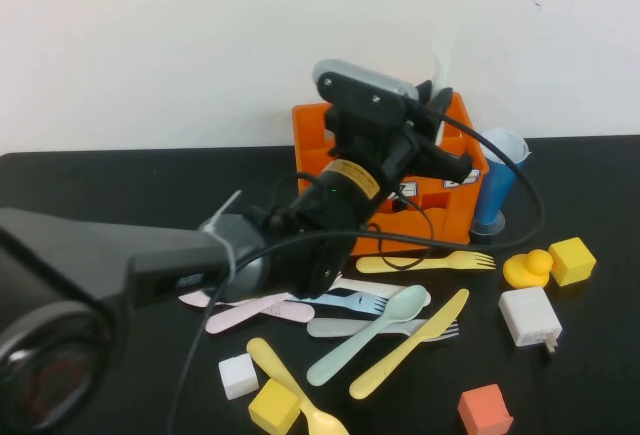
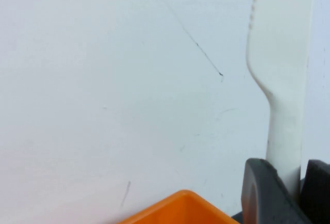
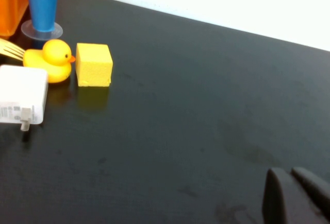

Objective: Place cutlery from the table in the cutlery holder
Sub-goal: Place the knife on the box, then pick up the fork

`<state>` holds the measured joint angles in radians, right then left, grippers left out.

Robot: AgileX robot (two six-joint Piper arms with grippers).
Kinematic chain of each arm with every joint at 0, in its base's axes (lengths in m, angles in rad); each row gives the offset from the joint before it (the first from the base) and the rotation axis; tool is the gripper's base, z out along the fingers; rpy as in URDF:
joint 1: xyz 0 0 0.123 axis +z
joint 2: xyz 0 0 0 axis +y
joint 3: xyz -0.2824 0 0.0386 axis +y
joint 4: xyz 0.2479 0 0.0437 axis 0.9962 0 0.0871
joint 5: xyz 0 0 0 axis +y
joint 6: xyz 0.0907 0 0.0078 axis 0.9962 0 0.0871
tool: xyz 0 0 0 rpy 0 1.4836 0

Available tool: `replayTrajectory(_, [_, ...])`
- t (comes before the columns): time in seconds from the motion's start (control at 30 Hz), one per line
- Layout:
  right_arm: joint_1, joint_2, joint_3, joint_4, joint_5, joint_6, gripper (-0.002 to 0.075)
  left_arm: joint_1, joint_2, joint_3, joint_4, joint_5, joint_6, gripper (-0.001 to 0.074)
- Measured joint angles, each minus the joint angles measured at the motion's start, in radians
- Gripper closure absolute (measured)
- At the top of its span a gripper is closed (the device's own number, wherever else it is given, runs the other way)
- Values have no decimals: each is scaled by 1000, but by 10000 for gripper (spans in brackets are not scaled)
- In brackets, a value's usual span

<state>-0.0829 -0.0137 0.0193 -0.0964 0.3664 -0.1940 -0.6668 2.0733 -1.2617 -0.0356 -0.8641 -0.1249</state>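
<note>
Left gripper (image 2: 291, 193) pinches white knife (image 2: 281, 69) by its handle, blade above fingers, over cutlery holder (image 1: 330, 135); light, stiff, likely slippery; right gripper (image 3: 296, 195) parked, fingers together.

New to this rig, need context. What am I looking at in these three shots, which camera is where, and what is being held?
A two-arm tabletop robot. The high view looks down from the robot's side; the other two come from cameras on each wrist.

The left end effector is raised above the orange cutlery holder, shut on a white knife standing upright. The right end effector sits low over the bare black table, fingers together, holding nothing.

Still lying on the table: pastel cutlery, a rubber duck, coloured cubes, a white charger, a blue cup.
</note>
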Motion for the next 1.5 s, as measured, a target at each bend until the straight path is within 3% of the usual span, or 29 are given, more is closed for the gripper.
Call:
replayTrajectory(0.53, [0,0,0,0,0,0,729,0,142,-128,43,127,-42,608])
replayTrajectory(0.6, [0,0,0,0,0,0,729,0,142,-132,44,138,-42,570])
replayTrajectory(0.77, [0,0,0,0,0,0,729,0,97,-133,58,260,-46,389])
replayTrajectory(1.0, [0,0,0,0,0,0,729,0,-113,-133,245,660,-63,351])
replayTrajectory(1.13, [0,0,0,0,0,0,729,0,-242,-133,338,950,-109,412])
replayTrajectory(1.23, [0,0,0,0,0,0,729,0,-333,-133,360,1231,-121,543])
replayTrajectory(1.33, [0,0,0,0,0,0,729,6,-366,-133,349,1350,-97,611])
replayTrajectory(1.4, [0,0,0,0,0,0,729,24,-393,-133,289,1534,-2,694])
replayTrajectory(1.5, [0,0,0,0,0,0,729,63,-399,-133,181,1695,145,724])
